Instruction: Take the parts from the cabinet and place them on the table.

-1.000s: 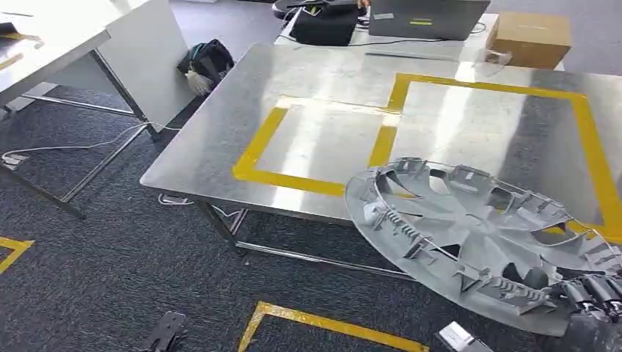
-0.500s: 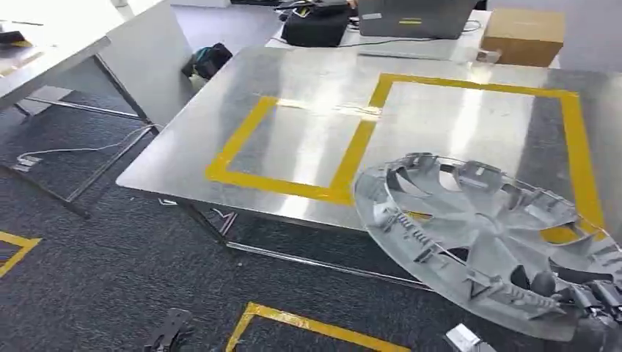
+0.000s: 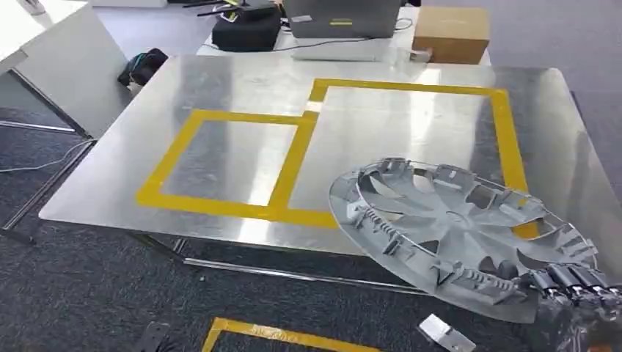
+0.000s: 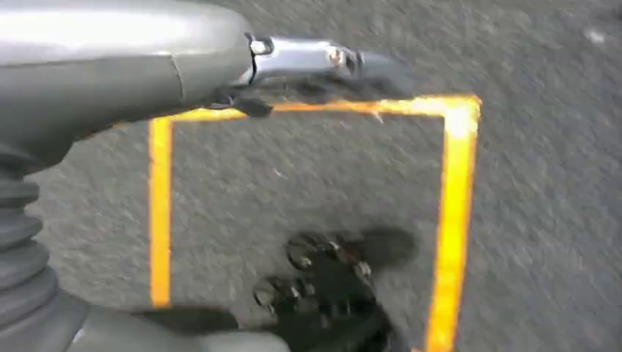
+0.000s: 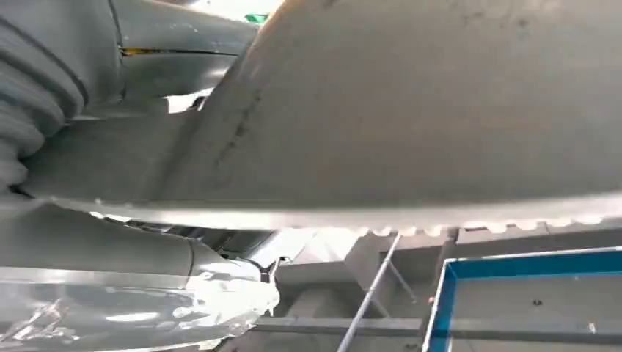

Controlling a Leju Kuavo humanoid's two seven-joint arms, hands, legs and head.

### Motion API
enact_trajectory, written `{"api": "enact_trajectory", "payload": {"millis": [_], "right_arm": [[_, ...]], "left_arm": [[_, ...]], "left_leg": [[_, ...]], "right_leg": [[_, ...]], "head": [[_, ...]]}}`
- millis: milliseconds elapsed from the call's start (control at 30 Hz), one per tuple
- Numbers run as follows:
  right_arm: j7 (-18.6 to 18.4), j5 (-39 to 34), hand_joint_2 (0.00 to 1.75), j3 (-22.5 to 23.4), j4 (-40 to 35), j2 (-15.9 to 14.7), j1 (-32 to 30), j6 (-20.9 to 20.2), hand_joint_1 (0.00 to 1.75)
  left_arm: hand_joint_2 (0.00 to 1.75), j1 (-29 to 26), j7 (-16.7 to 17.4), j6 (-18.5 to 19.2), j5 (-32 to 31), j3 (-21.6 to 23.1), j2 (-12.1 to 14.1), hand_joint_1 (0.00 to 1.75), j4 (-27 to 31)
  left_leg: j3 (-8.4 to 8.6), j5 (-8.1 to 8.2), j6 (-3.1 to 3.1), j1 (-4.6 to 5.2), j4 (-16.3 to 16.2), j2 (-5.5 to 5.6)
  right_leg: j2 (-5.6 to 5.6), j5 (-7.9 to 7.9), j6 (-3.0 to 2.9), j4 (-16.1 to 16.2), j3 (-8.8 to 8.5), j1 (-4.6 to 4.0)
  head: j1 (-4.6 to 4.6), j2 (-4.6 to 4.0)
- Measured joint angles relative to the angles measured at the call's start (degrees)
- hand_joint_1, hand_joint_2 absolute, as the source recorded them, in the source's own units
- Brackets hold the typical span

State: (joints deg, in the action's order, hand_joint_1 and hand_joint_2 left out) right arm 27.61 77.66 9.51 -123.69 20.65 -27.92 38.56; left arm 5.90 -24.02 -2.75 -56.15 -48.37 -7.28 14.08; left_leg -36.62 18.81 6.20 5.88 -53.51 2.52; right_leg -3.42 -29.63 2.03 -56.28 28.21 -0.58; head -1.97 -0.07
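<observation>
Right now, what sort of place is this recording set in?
Probably a robotics test lab or workshop: a steel table marked with yellow tape boxes, a laptop behind it, grey carpet with taped squares, and a wheel cover held by the right hand.

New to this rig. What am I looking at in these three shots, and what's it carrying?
It is a two-armed humanoid robot. The head view looks down at a steel table marked with yellow tape squares. The right hand, low at that view's right edge, holds a grey wheel cover tilted over the table's near edge. The right wrist view sees that cover's smooth face close up. The left wrist view shows the left hand over carpet, holding nothing. A laptop, bag and cardboard box sit behind the table.
</observation>
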Motion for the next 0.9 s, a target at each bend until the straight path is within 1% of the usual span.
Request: {"api": "enact_trajectory", "payload": {"millis": [33,67,100,133,167,200,233,267,300,333,367,400,433,467,500,533,567,600,633,667,700,733,767,800,833,867,900], "right_arm": [[-0.09,0.09,1.75,-0.04,0.02,-0.02,-0.03,0.0,1.75],[-0.26,0.24,1.75,-0.04,0.0,-0.02,0.03,0.0,1.75],[-0.46,0.57,1.75,-0.15,0.0,0.0,0.02,0.0,1.75],[-0.63,0.83,1.75,-0.22,0.0,0.0,-0.07,0.0,1.75],[-1.01,1.16,1.75,-0.26,0.07,0.0,-0.02,0.0,1.75],[-2.37,1.84,1.75,-0.52,0.34,-0.02,-0.07,0.0,1.75],[-4.27,2.29,1.75,-1.13,0.7,-0.15,-0.2,0.0,1.75],[-5.31,2.12,1.75,-1.61,1.02,-0.37,-0.35,0.0,1.75],[-5.12,1.15,1.75,-1.79,1.74,-0.44,-0.52,0.0,1.75],[-5.42,0.7,1.75,-1.73,2.43,-0.44,-0.84,0.0,1.75],[-6.68,0.48,1.75,-1.7,3.62,-0.5,-1.28,0.0,1.75],[-8.09,0.55,1.75,-1.79,4.49,-0.66,-1.67,0.0,1.75],[-10.89,0.92,1.75,-1.95,5.36,-1.2,-2.0,0.0,1.75],[-13.75,1.16,1.75,-2.38,6.4,-2.07,-2.07,0.0,1.75],[-15.2,1.42,1.75,-2.71,6.78,-2.52,-2.24,0.0,1.75],[-17.36,1.62,1.75,-3.17,7.37,-3.65,-2.39,0.0,1.75],[-18.1,1.79,1.75,-3.43,7.69,-4.24,-2.38,0.0,1.75],[-18.47,1.94,1.75,-3.72,8.1,-4.68,-2.35,0.0,1.75],[-18.58,2.03,1.75,-3.95,8.41,-5.09,-2.33,0.0,1.75],[-18.71,2.05,1.75,-4.2,8.59,-5.25,-2.35,0.0,1.75],[-18.83,2.08,1.75,-4.43,8.76,-5.51,-2.33,0.0,1.75],[-19.84,2.25,1.75,-4.61,8.98,-5.83,-2.36,0.0,1.75],[-21.67,2.47,1.75,-4.87,9.31,-6.45,-2.41,-0.11,1.75],[-24.39,2.47,1.75,-5.33,9.7,-7.53,-2.4,-0.41,1.75],[-26.56,2.32,1.75,-5.77,10.01,-8.46,-2.38,-0.81,1.75],[-28.47,1.7,1.75,-6.08,10.27,-9.75,-2.37,-1.58,1.75],[-29.97,0.91,1.75,-6.25,10.47,-10.8,-2.27,-2.49,1.75]], "left_arm": [[1.75,0.09,0.06,-0.02,0.02,-0.02,0.07,0.0,0.0],[1.75,0.5,0.11,-0.31,0.13,-0.04,-0.22,0.0,0.0],[1.75,0.95,0.19,-0.46,0.13,-0.04,-0.56,0.0,0.0],[1.75,1.09,0.26,-0.72,0.15,-0.04,-0.66,0.0,0.0],[1.75,1.08,0.28,-0.92,0.22,-0.04,-0.79,0.0,0.0],[1.75,1.01,0.73,-1.03,0.5,-0.04,-0.98,0.0,0.0],[1.75,0.79,1.18,-1.07,0.52,-0.04,-1.27,0.0,-0.02],[1.75,0.6,1.18,-1.13,0.57,-0.04,-1.38,0.0,-0.02],[1.75,0.43,1.18,-1.22,0.7,-0.04,-1.4,0.0,-0.02],[1.75,0.36,1.18,-1.29,0.77,-0.04,-1.44,0.0,-0.02],[1.75,0.35,1.18,-1.35,0.92,-0.04,-1.49,0.0,-0.02],[1.75,0.33,1.16,-1.46,1.03,-0.04,-1.4,0.0,-0.02],[1.75,0.31,1.16,-1.49,1.07,-0.07,-1.36,0.0,-0.02],[1.75,0.32,1.16,-1.6,1.07,-0.09,-0.98,0.0,0.0],[1.75,0.32,1.11,-1.6,1.07,-0.09,-1.05,0.0,0.0],[1.75,0.24,1.11,-1.55,1.07,-0.09,-1.09,0.0,0.0],[1.75,0.19,1.11,-1.55,1.07,-0.09,-1.07,0.0,0.0],[1.75,0.28,1.11,-1.55,1.07,-0.09,-0.71,0.0,0.02],[1.75,0.28,1.07,-1.57,1.07,-0.07,-1.08,0.0,0.02],[1.75,0.37,1.07,-1.57,1.07,-0.09,-1.07,0.0,0.02],[1.75,0.4,1.07,-1.57,1.07,-0.09,-1.14,0.0,0.02],[1.75,0.37,1.07,-1.55,1.07,-0.09,-1.2,0.0,0.02],[1.75,0.29,1.07,-1.53,0.96,-0.09,-1.27,0.0,0.02],[1.75,0.26,1.11,-1.53,0.85,-0.07,-1.33,0.0,0.02],[1.75,0.27,1.14,-1.53,0.63,-0.07,-1.36,0.0,0.02],[1.75,0.32,1.14,-1.51,0.55,-0.07,-1.36,0.0,0.02],[1.75,0.37,1.14,-1.44,0.5,-0.07,-1.36,0.0,0.02]], "left_leg": [[0.1,0.18,-0.17,-0.1,-0.12,-0.1],[0.37,0.39,-0.22,-0.21,-0.01,-0.19],[1.34,0.59,-0.45,-0.81,1.15,-0.39],[1.97,0.91,-0.86,-1.07,1.59,-0.51],[2.31,1.2,-0.99,-1.28,1.66,-0.56],[2.45,1.48,-1.2,-1.37,1.63,-0.76],[2.67,1.78,-1.36,-1.44,1.62,-0.99],[2.92,2.06,-1.45,-1.53,1.58,-1.29],[3.28,2.32,-1.6,-1.69,1.56,-1.43],[3.72,2.65,-1.82,-1.91,1.48,-1.43],[4.12,2.98,-2.03,-2.15,1.35,-1.42],[4.46,3.3,-2.3,-2.34,1.04,-1.41],[4.52,3.73,-2.65,-2.2,0.45,-1.41],[4.18,4.27,-2.78,-2.11,-0.59,-1.31],[3.89,4.31,-2.8,-1.94,-0.88,-1.37],[3.84,4.33,-2.81,-1.94,-0.96,-1.4],[3.87,4.34,-2.81,-1.96,-1.02,-1.41],[3.84,4.71,-2.97,-1.89,-1.42,-1.38],[3.49,5.77,-3.87,-1.88,-2.59,-1.43],[2.21,7.67,-4.66,-2.49,-5.57,-1.48],[-0.12,10.12,-5.31,-3.24,-10.48,-1.53],[-2.53,12.16,-5.74,-3.9,-15.4,-1.61],[-4.54,13.41,-6.12,-4.49,-19.42,-1.72],[-5.33,13.27,-6.39,-4.91,-20.66,-1.75],[-4.77,11.86,-6.65,-5.25,-19.43,-1.75],[-2.9,9.26,-6.93,-5.61,-15.44,-1.76],[-0.07,6.58,-7.22,-5.94,-10.06,-1.77]], "right_leg": [[-0.13,-0.21,0.33,0.25,-0.22,0.07],[-0.21,-0.46,0.58,0.55,-0.37,0.09],[-0.07,-1.35,0.58,0.86,-1.13,-0.39],[1.31,-2.53,0.39,-0.48,-0.83,-0.86],[1.92,-4.27,0.37,-3.81,0.78,-0.93],[2.09,-6.4,0.49,-8.6,3.29,-0.98],[2.09,-8.25,0.59,-13.85,6.19,-0.96],[2.1,-8.71,0.94,-17.5,8.54,-0.94],[2.14,-7.57,1.41,-18.19,9.56,-0.91],[2.19,-4.86,2.1,-16.09,9.23,-0.72],[2.36,-1.59,2.89,-12.03,7.88,-0.41],[2.75,1.68,3.74,-6.84,6.0,0.11],[3.35,3.6,4.73,-2.31,4.49,0.87],[2.89,2.69,4.77,-0.88,3.57,0.8],[2.6,2.48,2.68,-1.11,3.16,0.69],[2.6,2.44,1.69,-1.15,3.19,0.57],[2.57,2.48,1.15,-1.15,3.14,0.47],[2.6,2.59,0.59,-0.97,2.88,1.21],[2.59,2.5,-0.12,-0.95,2.67,1.19],[2.75,2.44,-0.67,-0.95,2.53,1.25],[2.77,2.44,-0.71,-0.95,2.55,1.31],[2.78,2.42,-0.75,-0.96,2.59,1.32],[2.78,2.42,-0.75,-0.96,2.59,1.39],[2.78,2.41,-0.73,-0.97,2.57,1.5],[2.76,2.39,-0.7,-0.97,2.51,1.64],[2.72,2.31,-0.54,-0.97,2.4,1.84],[2.68,2.25,-0.32,-0.97,2.23,2.11]], "head": [[0.13,0.0],[-0.22,0.0],[-0.11,0.0],[0.22,0.0],[0.59,0.0],[0.64,0.0],[0.53,0.0],[0.59,0.0],[0.57,0.0],[0.57,0.0],[0.61,0.0],[0.61,0.0],[0.61,0.0],[0.91,0.0],[0.79,0.0],[0.77,0.0],[0.79,0.0],[0.87,0.0],[0.6,0.0],[-0.13,0.0],[-0.11,0.0],[-0.18,0.0],[-0.15,0.0],[-0.15,0.0],[-0.15,0.0],[-0.15,0.0],[-0.13,0.0]]}}
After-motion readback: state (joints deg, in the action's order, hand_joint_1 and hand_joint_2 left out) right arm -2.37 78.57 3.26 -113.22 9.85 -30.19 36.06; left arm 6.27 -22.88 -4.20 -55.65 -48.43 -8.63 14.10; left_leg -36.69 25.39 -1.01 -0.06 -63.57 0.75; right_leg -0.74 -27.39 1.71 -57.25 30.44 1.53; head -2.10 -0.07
